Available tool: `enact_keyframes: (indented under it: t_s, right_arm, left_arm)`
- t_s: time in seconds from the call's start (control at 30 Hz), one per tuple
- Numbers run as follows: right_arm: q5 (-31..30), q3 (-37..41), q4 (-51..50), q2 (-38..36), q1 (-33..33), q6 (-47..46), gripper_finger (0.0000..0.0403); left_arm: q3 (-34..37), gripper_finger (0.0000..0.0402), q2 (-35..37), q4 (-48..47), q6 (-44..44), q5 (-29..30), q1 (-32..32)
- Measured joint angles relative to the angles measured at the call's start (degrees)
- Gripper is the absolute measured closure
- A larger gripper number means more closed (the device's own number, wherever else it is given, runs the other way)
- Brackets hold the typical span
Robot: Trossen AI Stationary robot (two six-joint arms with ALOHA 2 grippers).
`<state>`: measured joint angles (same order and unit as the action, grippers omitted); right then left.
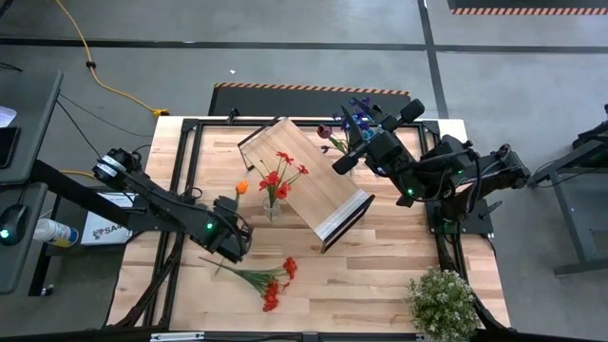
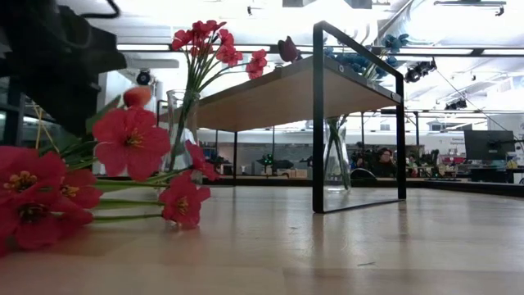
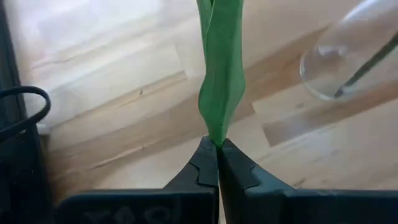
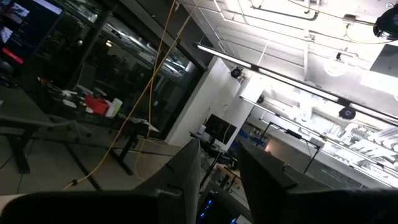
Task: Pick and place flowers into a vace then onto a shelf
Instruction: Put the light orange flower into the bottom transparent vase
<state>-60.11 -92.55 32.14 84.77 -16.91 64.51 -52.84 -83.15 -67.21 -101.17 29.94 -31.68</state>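
Plainly, the risks here:

Left gripper (image 3: pixel 217 144): fingers pressed fully together on the tip of a green leaf or stem (image 3: pixel 219 74), low over the table (image 1: pixel 380 275) near its front left. The pinch is only at the very end of the leaf.

Slip risk: with so little leaf between the fingers, the stem could pull free or the soft leaf could fold when lifted.

Loose flowers (image 1: pixel 271 282): a red bunch lying flat on the table just beside the left gripper; from above I cannot tell whether the pinched leaf belongs to one stem or drags the whole bunch. Lifting several at once could tangle them or scatter them.

Glass vase (image 1: pixel 272 206): upright in front of the shelf, already holding red flowers (image 1: pixel 282 173), and near the left gripper. A long swinging stem or the arm itself could knock it over; it is light and narrow.

Shelf (image 1: pixel 309 190): standing at an angle in the table's middle, with a second vase of blue and purple flowers (image 1: pixel 353 122) behind it.

Right gripper (image 4: pixel 219 160): fingers partly apart with nothing visible between them, raised at the shelf's far right end; a low sweep could clip the shelf frame.
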Motion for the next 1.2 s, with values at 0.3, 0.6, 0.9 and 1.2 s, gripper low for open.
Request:
enact_keyframes:
  t_s: [0.3, 0.6, 0.9, 1.2]
  right_arm:
    - [0.2, 0.0, 0.0, 0.0, 0.0, -0.1, 0.0304]
    - [0.3, 0.0, 0.0, 0.0, 0.0, -0.2, 0.0304]
    - [0.2, 0.0, 0.0, 0.0, 0.0, -0.1, 0.0304]
    - [0.1, 0.0, 0.0, 0.0, 0.0, 0.0, 0.0304]
  left_arm:
    - [0.0, 0.0372, 1.6, -5.9, -13.8, 12.8, -4.9]
    - [-3.2, 0.0372, 2.0, -15.0, -16.3, 17.6, -5.2]
    - [-12.4, 0.0372, 3.6, -23.0, -12.9, 26.9, -5.5]
    - [-18.2, 0.0372, 4.3, -22.7, -7.6, 34.9, -5.5]
